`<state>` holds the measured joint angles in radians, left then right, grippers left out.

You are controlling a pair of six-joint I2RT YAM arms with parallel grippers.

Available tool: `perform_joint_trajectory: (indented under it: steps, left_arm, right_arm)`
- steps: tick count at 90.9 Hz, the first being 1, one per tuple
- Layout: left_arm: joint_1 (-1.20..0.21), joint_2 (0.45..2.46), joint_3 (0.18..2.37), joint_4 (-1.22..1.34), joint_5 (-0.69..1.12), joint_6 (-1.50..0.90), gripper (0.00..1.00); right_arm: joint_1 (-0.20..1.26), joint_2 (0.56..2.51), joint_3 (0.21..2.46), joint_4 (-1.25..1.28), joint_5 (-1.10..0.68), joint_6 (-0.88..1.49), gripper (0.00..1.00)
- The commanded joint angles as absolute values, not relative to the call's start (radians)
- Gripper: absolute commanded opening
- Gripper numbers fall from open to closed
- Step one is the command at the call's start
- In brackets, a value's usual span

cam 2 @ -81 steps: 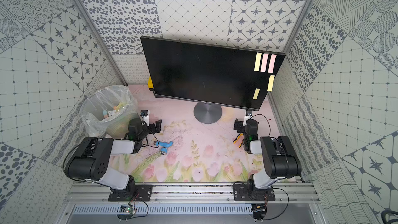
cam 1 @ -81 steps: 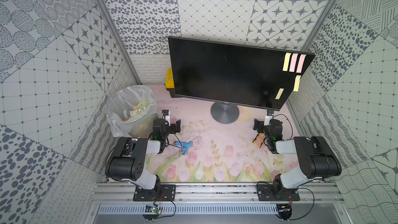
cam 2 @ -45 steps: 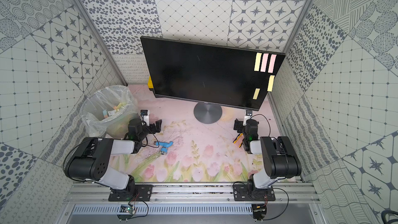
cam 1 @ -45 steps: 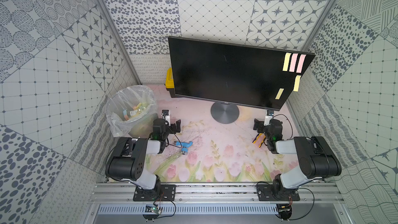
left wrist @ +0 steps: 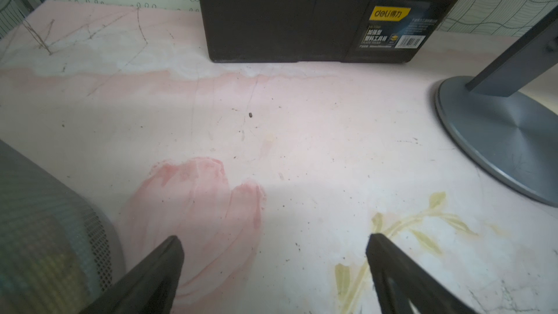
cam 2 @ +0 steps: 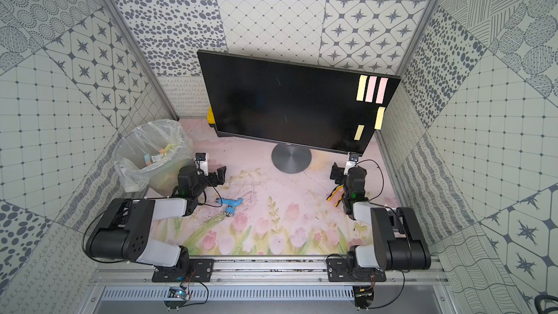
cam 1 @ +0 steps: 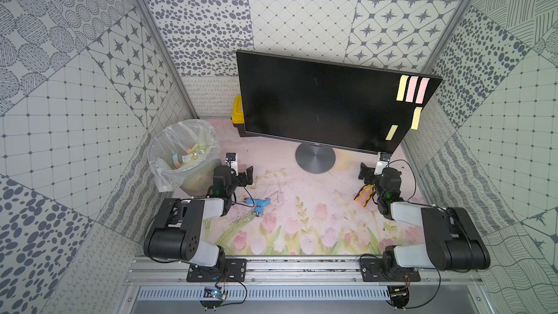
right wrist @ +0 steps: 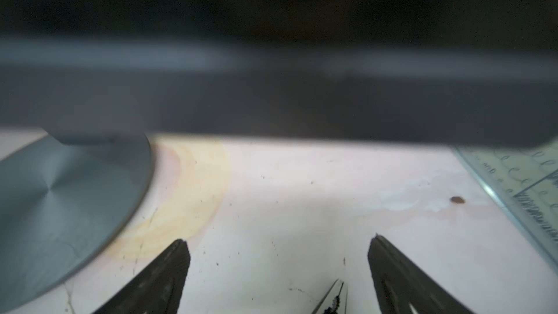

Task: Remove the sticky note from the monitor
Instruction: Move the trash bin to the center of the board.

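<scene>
A large flat black monitor [cam 1: 317,101] with a glossy screen stands on a round disc stand [cam 1: 315,158] of brushed grey metal, at the far side of a pink flower-printed mat [cam 1: 302,206]. Five thin paper sticky notes [cam 1: 412,89] cling to the screen's right part: one yellow and two pink strips at the upper right corner, and two more yellow strips below them. Both black grippers sit low over the mat, well apart from the notes. The left gripper [left wrist: 274,241], near and left of the stand, has its jaws spread wide and holds nothing. The right gripper [right wrist: 278,241], just below the monitor's lower right edge, is equally wide open and empty.
</scene>
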<state>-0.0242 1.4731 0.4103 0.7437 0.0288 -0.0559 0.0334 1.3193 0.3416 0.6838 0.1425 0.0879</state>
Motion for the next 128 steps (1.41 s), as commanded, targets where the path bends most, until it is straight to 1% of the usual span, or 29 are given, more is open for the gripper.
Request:
perform_joint_trajectory:
  steps: [1, 6, 15, 33, 45, 72, 86, 109, 120, 128]
  left_arm:
    - [-0.024, 1.36, 0.419, 0.618, 0.042, -0.083, 0.99]
    - [-0.026, 1.305, 0.416, 0.578, 0.034, -0.103, 0.99]
    - [-0.031, 1.219, 0.424, 0.494, 0.011, -0.135, 0.99]
    - [-0.054, 1.092, 0.463, 0.326, 0.005, -0.164, 0.99]
    - [-0.102, 1.033, 0.493, 0.266, -0.005, -0.182, 0.99]
    - [-0.227, 0.987, 0.632, 0.181, -0.03, -0.218, 0.99]
    - [-0.279, 0.988, 0.748, 0.133, -0.046, -0.204, 0.99]
    - [-0.293, 1.062, 1.015, 0.037, -0.013, -0.21, 0.99]
    - [-0.293, 1.112, 1.141, -0.024, 0.027, -0.229, 0.99]
    - [-0.293, 1.144, 1.215, -0.084, 0.044, -0.266, 0.99]
  right_arm:
    - [0.039, 1.162, 0.316, 0.576, 0.17, 0.18, 0.97]
    - [0.049, 1.08, 0.296, 0.501, 0.172, 0.217, 0.97]
    - [0.084, 0.929, 0.297, 0.329, 0.221, 0.207, 0.97]
    - [0.099, 0.624, 0.296, 0.045, 0.239, 0.261, 0.97]
    - [0.108, 0.515, 0.325, -0.079, 0.238, 0.322, 0.97]
    - [0.11, 0.526, 0.529, -0.246, 0.09, 0.356, 0.97]
    - [0.11, 0.511, 0.636, -0.301, 0.067, 0.36, 0.97]
    - [0.108, 0.532, 0.828, -0.33, 0.1, 0.37, 0.97]
    - [0.097, 0.584, 0.928, -0.339, 0.054, 0.356, 0.97]
    - [0.053, 0.631, 1.003, -0.354, 0.002, 0.37, 0.96]
